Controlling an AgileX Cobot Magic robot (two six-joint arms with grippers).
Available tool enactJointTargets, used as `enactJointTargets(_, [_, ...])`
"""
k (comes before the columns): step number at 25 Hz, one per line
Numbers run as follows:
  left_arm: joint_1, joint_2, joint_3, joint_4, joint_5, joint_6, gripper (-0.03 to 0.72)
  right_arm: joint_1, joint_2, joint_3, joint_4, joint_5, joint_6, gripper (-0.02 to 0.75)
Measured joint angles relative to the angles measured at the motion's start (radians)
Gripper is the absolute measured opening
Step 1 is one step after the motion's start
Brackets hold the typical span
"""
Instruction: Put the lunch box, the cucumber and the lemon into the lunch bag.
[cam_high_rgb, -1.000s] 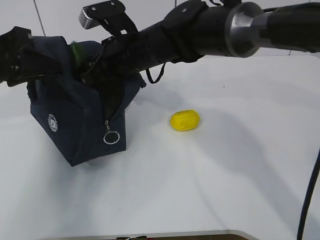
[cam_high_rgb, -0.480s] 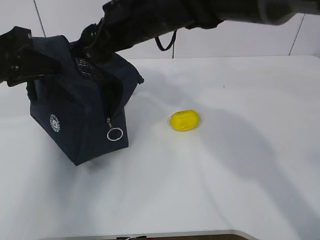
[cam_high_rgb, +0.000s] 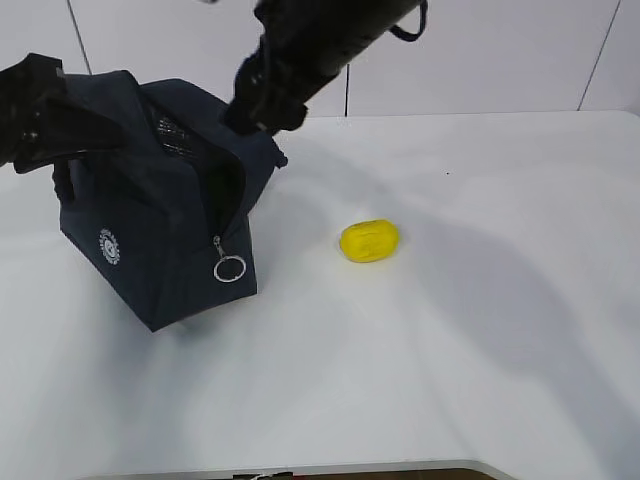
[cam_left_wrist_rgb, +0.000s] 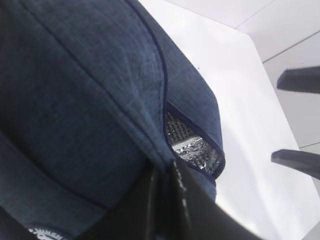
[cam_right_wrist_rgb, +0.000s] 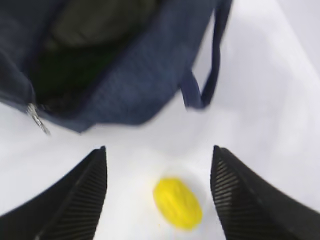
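Note:
The navy lunch bag (cam_high_rgb: 150, 240) stands at the left of the table with its mouth open, showing silver lining (cam_left_wrist_rgb: 192, 145). My left gripper (cam_left_wrist_rgb: 162, 167) is shut on the fabric edge of the lunch bag (cam_left_wrist_rgb: 75, 100), holding it up at its left side (cam_high_rgb: 75, 125). My right gripper (cam_right_wrist_rgb: 159, 150) hangs open and empty above the table, just past the bag's mouth (cam_high_rgb: 258, 112). The yellow lemon (cam_high_rgb: 369, 240) lies on the table right of the bag, below and between the right fingers (cam_right_wrist_rgb: 177, 202). The bag's inside (cam_right_wrist_rgb: 100, 30) is dark and blurred; lunch box and cucumber cannot be made out.
A silver ring pull (cam_high_rgb: 229, 268) hangs at the bag's front corner. A loop handle (cam_right_wrist_rgb: 207, 75) droops over the bag's side towards the lemon. White table (cam_high_rgb: 480, 330) stretches to the right and front; its front edge runs along the bottom of the exterior view.
My right arm has risen out of the bag's mouth and drawn back up and to the right. The green cucumber seen at the mouth a second ago no longer shows. The left gripper has held still.

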Motion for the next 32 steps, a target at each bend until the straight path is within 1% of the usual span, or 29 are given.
enactJointTargets(3, [0.0,0.0,0.0,0.002,0.0,0.0,0.002,0.0,-0.009,0.0,-0.192,0.091,0.203,0.513])
enactJointTargets(6, [0.0,0.0,0.0,0.003,0.0,0.0,0.002,0.0,-0.009,0.0,-0.317,0.164,0.364,0.513])
enactJointTargets(10, [0.0,0.0,0.0,0.005,0.0,0.0,0.002,0.0,-0.009,0.0,-0.453,0.259,0.417,0.513])
enactJointTargets(12, [0.0,0.0,0.0,0.007,0.0,0.0,0.002,-0.01,-0.009,0.0,-0.47,0.291,0.415,0.513])
enactJointTargets(19, [0.0,0.0,0.0,0.047,0.0,0.0,0.002,-0.074,-0.009,0.0,-0.402,0.309,0.271,0.513])
enactJointTargets(21, [0.0,0.0,0.0,0.049,0.0,0.0,0.002,-0.112,-0.009,0.0,-0.335,0.309,0.2,0.513])
enactJointTargets(24, [0.0,0.0,0.0,0.049,0.0,0.0,0.002,-0.164,-0.009,0.0,-0.199,0.309,0.076,0.513])
enactJointTargets(27, [0.0,0.0,0.0,0.049,0.0,0.0,0.002,-0.208,-0.009,0.0,-0.104,0.318,-0.052,0.513])
enactJointTargets(32, [0.0,0.0,0.0,0.049,0.0,0.0,0.002,-0.25,0.024,0.0,-0.047,0.371,-0.207,0.513])
